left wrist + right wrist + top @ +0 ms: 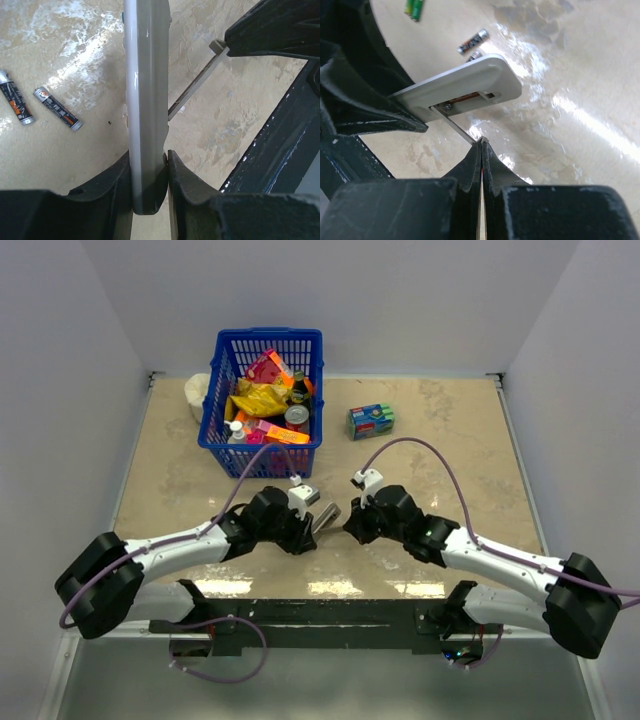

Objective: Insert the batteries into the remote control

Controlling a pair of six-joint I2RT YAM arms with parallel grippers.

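Observation:
My left gripper (148, 157) is shut on one end of the grey remote control (147, 90), holding it on edge above the table. The remote control (470, 82) shows its battery bay uncovered in the right wrist view. A thin grey cover (454, 125) runs from that bay to my right gripper (481, 142), which is shut on the cover's edge. The same cover (195, 87) shows as a thin strip in the left wrist view. Two dark batteries (57, 109) (15, 102) lie side by side on the table below the remote. From above, both grippers meet at the remote control (325, 517).
A blue basket (262, 455) full of groceries stands at the back, left of centre, with a white object (198, 395) at its left side. A blue-green box (370, 421) sits to the basket's right. A pair of bright-green sticks (414, 7) lies beyond the batteries.

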